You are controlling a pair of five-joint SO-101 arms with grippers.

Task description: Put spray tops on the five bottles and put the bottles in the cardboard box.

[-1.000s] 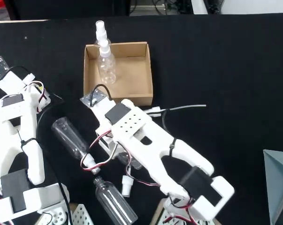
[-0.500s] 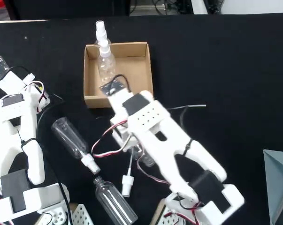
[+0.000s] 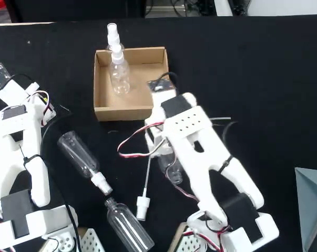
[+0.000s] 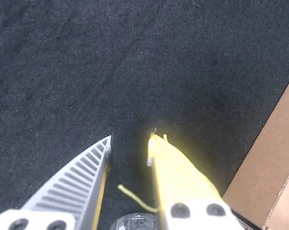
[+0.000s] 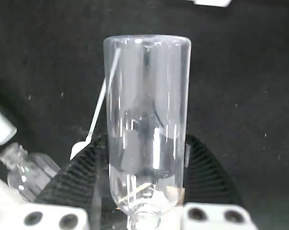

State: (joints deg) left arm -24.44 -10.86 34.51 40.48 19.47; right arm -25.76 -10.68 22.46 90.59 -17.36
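- The right arm's fingers (image 5: 209, 175) are closed on a clear bottle (image 5: 146, 110), which is gripped near its neck, with its flat base turned away from the wrist.
- In the high view the clear bottle (image 3: 173, 173) is seen under the right arm, over the black counter (image 3: 263, 63). It is held near the front of the cardboard box (image 3: 121, 113) and outside it.
- A loose spray top (image 3: 142, 206) is laid on the counter just beside the clear bottle, with its thin tube pointed toward the box.
- An uncapped bottle (image 3: 128, 227) is laid near the loose spray top. A capped bottle (image 3: 78, 152) lies beside it, with its white top turned toward the uncapped bottle's neck.
- A boxed bottle (image 3: 119, 73) with a spray top is placed inside the cardboard box, by its left wall.
- A far bottle (image 3: 112, 32), also fitted with a spray top, is seen at the box's far wall. Whether it is inside or just behind cannot be told.
- The left arm's fingers (image 4: 180, 177) are held slightly apart, and only counter is seen between their tips. A cardboard surface (image 4: 273, 167) is seen near the yellow finger.
- The left arm (image 3: 16, 152) is folded at the left side of the counter, well apart from the box.
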